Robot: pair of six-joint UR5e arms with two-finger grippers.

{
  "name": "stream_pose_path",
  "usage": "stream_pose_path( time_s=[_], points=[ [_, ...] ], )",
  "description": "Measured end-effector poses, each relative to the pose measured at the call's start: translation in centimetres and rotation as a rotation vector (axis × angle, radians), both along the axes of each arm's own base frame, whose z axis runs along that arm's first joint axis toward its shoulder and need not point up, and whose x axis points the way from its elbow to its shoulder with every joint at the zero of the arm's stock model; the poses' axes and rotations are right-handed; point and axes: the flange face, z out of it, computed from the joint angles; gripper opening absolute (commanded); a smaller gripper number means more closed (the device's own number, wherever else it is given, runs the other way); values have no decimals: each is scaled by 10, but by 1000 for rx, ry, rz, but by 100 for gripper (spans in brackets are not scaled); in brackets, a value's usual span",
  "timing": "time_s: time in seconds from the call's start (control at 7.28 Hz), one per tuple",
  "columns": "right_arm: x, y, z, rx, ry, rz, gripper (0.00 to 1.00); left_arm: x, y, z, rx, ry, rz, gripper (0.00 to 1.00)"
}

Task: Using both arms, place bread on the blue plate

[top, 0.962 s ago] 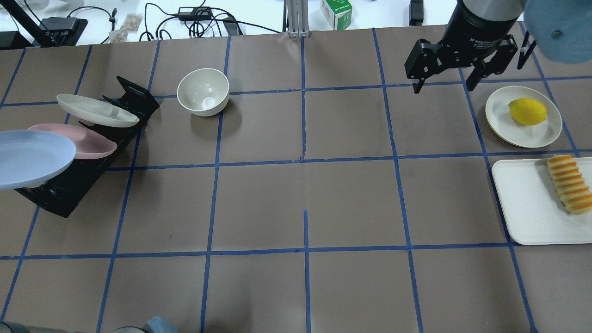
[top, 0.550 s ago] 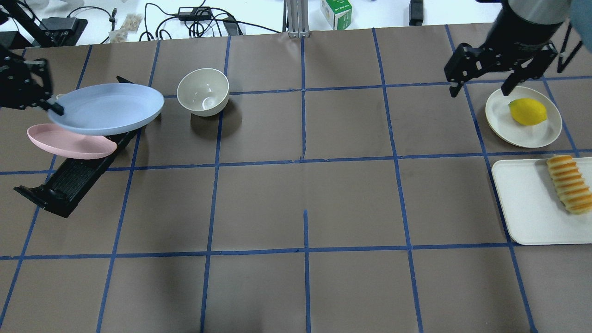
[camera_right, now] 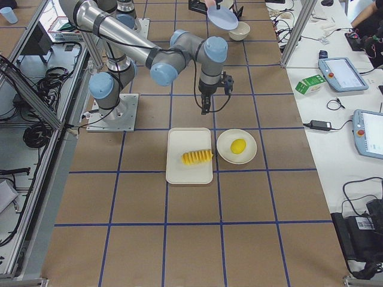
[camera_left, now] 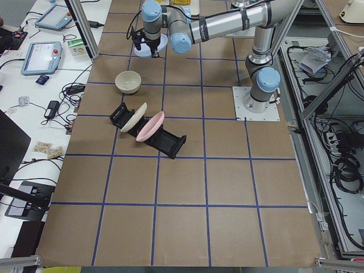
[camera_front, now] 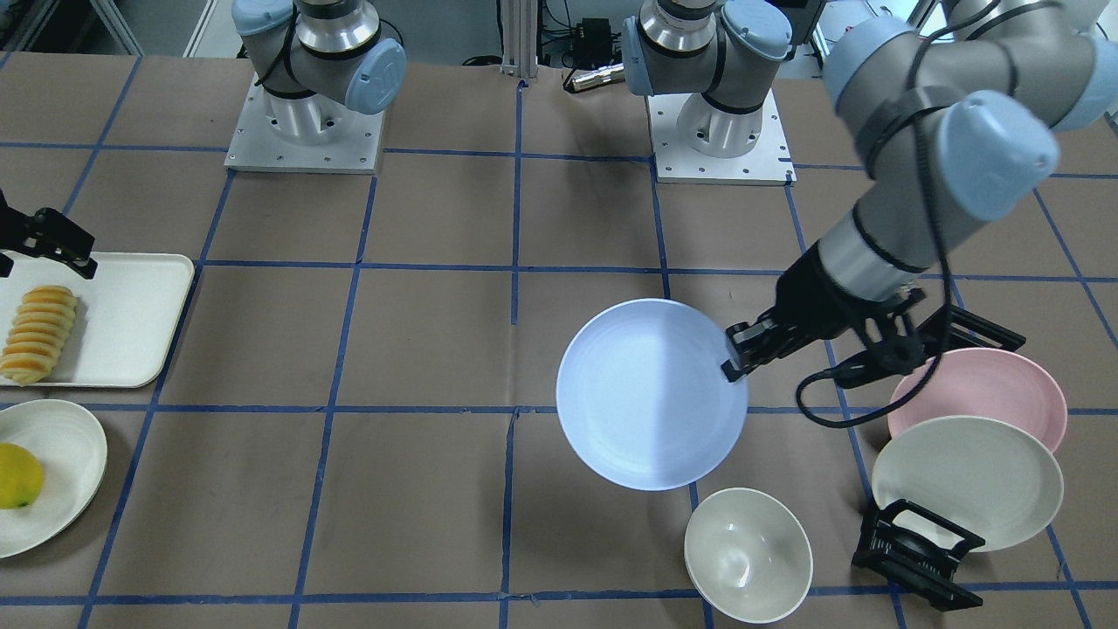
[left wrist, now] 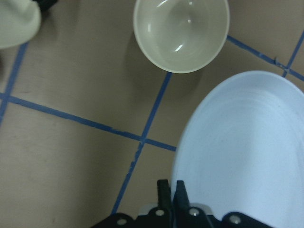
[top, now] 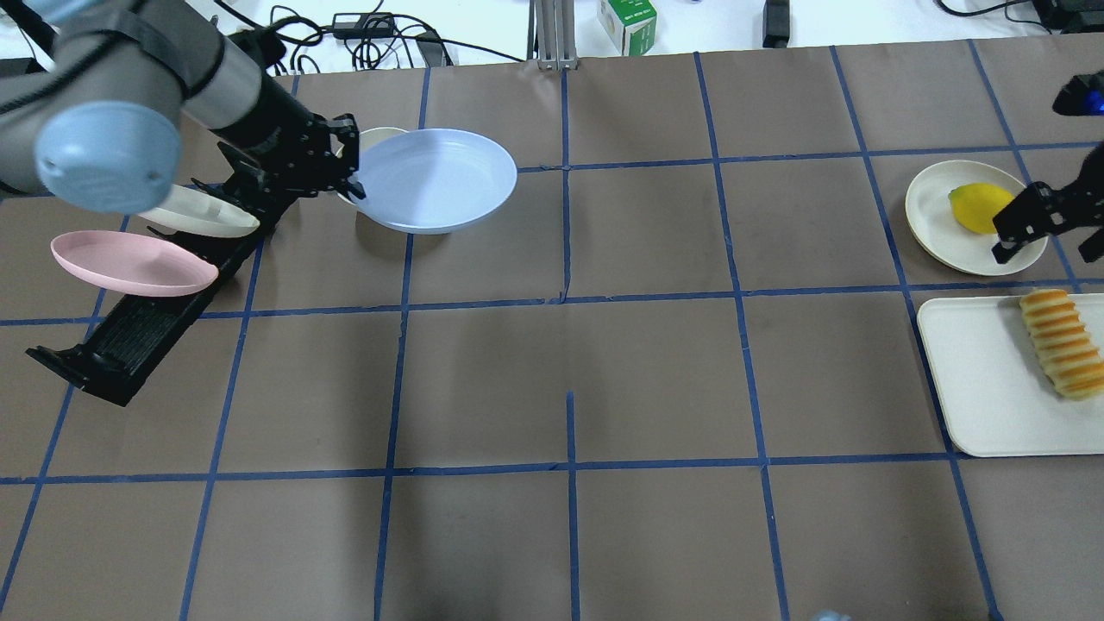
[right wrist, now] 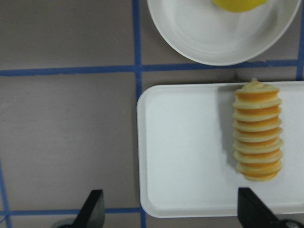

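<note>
My left gripper (top: 349,177) is shut on the rim of the blue plate (top: 435,177) and holds it level in the air beside the white bowl. The pinch shows in the front view (camera_front: 732,362) and in the left wrist view (left wrist: 171,192), with the plate (left wrist: 247,152) stretching away from it. The bread (top: 1061,343) lies on the right part of a white tray (top: 975,379). My right gripper (top: 1035,228) is open and empty, hovering above the tray. The right wrist view shows the bread (right wrist: 257,130) below, in line with the finger on the right of the picture.
A cream plate (top: 940,224) with a yellow lemon (top: 979,207) sits behind the tray. A white bowl (camera_front: 747,555) stands near the held plate. A black rack (top: 129,336) holds a pink plate (top: 129,263) and a cream-white plate (top: 203,220) at the left.
My left gripper carried the blue plate from the rack rightward to beside the bowl. My right gripper moved right and nearer, from behind the lemon plate to above the tray.
</note>
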Motion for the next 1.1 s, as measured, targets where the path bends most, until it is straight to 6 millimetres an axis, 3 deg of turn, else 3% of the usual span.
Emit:
stream_pose_path(
  time_s=[0.27,0.55,0.82,1.1],
  points=[
    [-43,21,-50,-26,26,13,100,-57,18,-56,-61,10,-28,0],
    [-77,22,-92,-37,32,13,100,-93,30,-98,-68,17,-68,0],
    [-97,15,-120,-48,38,49,100,-119,33,-123,-63,42,-91,0],
    [-106,9,-138,-55,40,76,100,-127,35,-143,-41,64,-94,0]
  ],
)
